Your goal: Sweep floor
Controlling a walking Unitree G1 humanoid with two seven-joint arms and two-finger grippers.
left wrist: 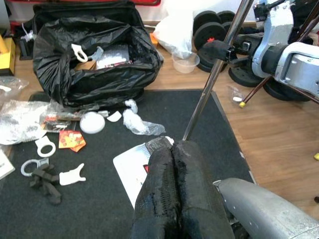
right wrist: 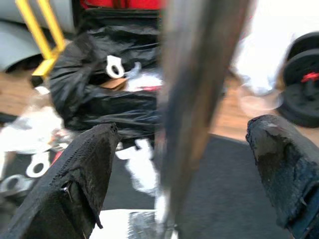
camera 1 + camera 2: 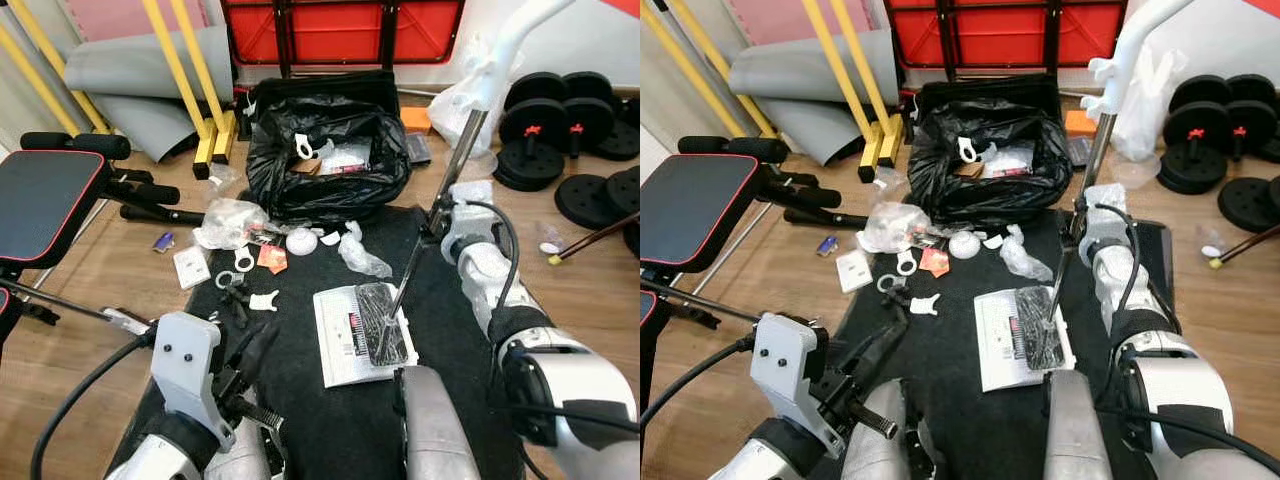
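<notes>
This is a workout room in a home. A padded weight bench (image 3: pixel 45 200) with red trim stands on the wood floor (image 3: pixel 110 270). Black weight plates (image 3: pixel 560 125) lie in piles by the wall. Yellow bars (image 3: pixel 190 70) lean over rolled grey mats (image 3: pixel 150 65). A black mat (image 3: pixel 330 420) has bits of trash on it.

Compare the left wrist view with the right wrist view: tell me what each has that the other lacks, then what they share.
Left wrist view alone: the left gripper with fingers pressed together, the right arm, and a red packet on the dark mat. Right wrist view alone: a close view of the right gripper, fingers spread either side of the pole, and a yellow frame. Both: the metal broom pole, the black trash bag, and weight plates.
</notes>
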